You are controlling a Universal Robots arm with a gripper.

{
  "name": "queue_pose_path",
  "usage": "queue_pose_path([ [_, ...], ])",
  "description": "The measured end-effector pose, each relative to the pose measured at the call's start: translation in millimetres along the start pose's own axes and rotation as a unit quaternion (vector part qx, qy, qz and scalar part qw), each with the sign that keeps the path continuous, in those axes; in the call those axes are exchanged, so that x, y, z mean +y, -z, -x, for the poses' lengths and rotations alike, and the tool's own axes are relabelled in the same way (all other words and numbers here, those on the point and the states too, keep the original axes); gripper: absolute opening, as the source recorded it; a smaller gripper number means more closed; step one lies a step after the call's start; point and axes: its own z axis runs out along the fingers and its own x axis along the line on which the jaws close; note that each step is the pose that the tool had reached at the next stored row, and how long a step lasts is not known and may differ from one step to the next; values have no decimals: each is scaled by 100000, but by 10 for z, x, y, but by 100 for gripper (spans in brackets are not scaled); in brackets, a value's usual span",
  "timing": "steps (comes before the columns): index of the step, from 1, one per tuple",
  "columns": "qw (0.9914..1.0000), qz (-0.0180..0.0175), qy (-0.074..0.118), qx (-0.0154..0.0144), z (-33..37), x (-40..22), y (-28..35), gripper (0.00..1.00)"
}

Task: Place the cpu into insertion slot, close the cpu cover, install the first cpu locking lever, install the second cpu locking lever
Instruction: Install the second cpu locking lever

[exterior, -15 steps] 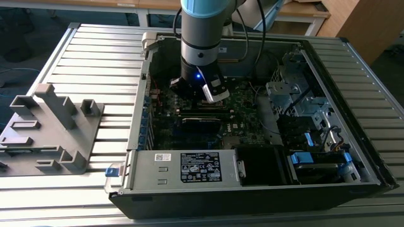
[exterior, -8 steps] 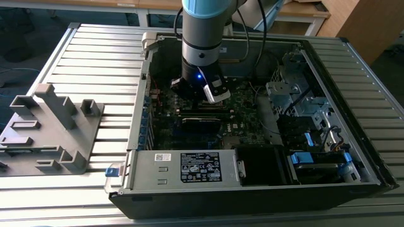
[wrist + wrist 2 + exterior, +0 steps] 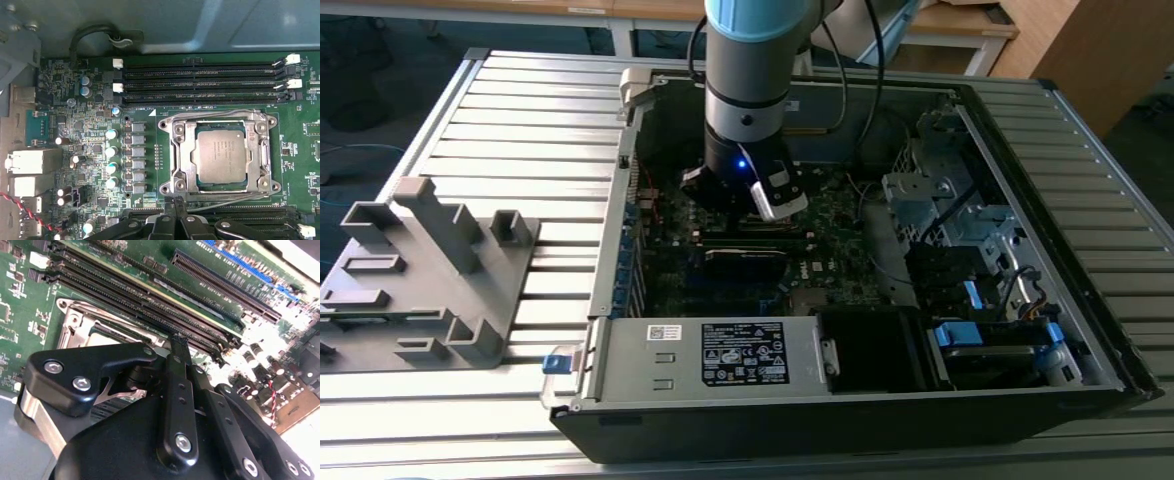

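The arm (image 3: pixel 750 60) reaches down into the open computer case (image 3: pixel 854 250), which lies on a slatted metal table (image 3: pixel 494 110), with one gripper (image 3: pixel 767 205) low over the green motherboard (image 3: pixel 834 255) in the exterior view. In the first wrist view the chip (image 3: pixel 221 152) sits flat in its socket, dull silver-tan top up, and one square metal cover frame (image 3: pixel 218 157) lies down around it, the chip showing through its open window. Two thin wire levers run along that frame: one lever (image 3: pixel 215 113) on the side toward the memory slots, one lever (image 3: pixel 220 200) on the side nearest the gripper. The fingertips (image 3: pixel 176 204) stand just beside that nearer lever, at the socket's edge; the two fingers are pressed together, and I cannot tell whether anything is pinched between them. In the second wrist view the gripper (image 3: pixel 179 342) shows the same narrow closed tip over the board, next to the long black slots. Four black memory slots (image 3: pixel 205 79) lie in a row beyond the socket. On the exterior view's left one grey plastic fixture (image 3: pixel 420 280) rests on the table, well apart from the case.
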Motion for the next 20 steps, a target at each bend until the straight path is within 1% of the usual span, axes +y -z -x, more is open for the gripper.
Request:
queue_pose_path([
  [1,99999,355,3,12,0,0,0,10],
  [2,99998,574,3,18,0,-1,0,10],
  [5,99997,811,8,24,1,-11,0,10],
  [10,99997,836,5,29,4,-51,3,10],
  [17,99995,1015,3,94,24,-62,10,10],
  [20,99993,1190,2,106,26,-64,13,10],
])
